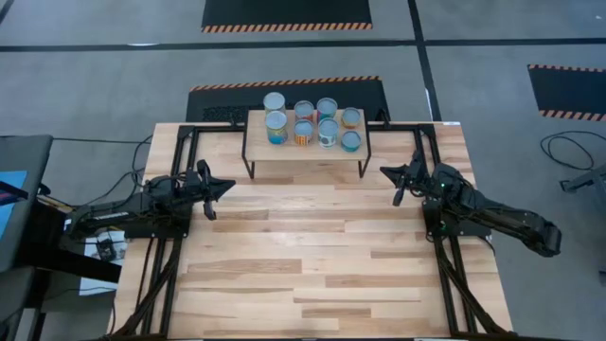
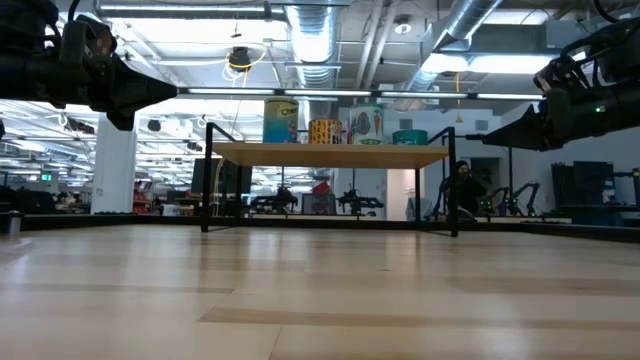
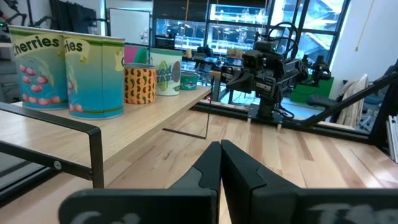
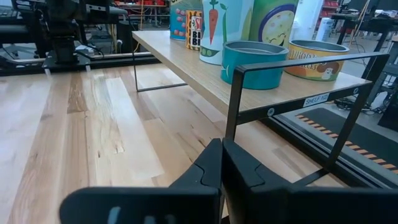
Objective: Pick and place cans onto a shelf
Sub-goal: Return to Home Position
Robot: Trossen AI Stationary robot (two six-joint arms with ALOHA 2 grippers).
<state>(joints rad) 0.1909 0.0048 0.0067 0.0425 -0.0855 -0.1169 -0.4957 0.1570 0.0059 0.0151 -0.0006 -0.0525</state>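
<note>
Standing cylindrical cans (image 1: 304, 131) on wood-topped shelf (image 1: 303, 154), left claw (image 1: 230, 186), right claw (image 1: 383, 171), both clenched empty

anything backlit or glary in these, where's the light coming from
Low view: ceiling lights behind leave the left arm and right arm, raised either side of the shelf, as dark silhouettes. High view: even light, no hard shadows on the table. Right wrist view: sheen on the table.

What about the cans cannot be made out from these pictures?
High view: the cans show mostly lids; labels unreadable.
Low view: back-row cans hidden behind front ones on the shelf.
Right wrist view: tall cans cut off by the top edge.
Left wrist view: far cans hidden behind the cherries cans.
</note>
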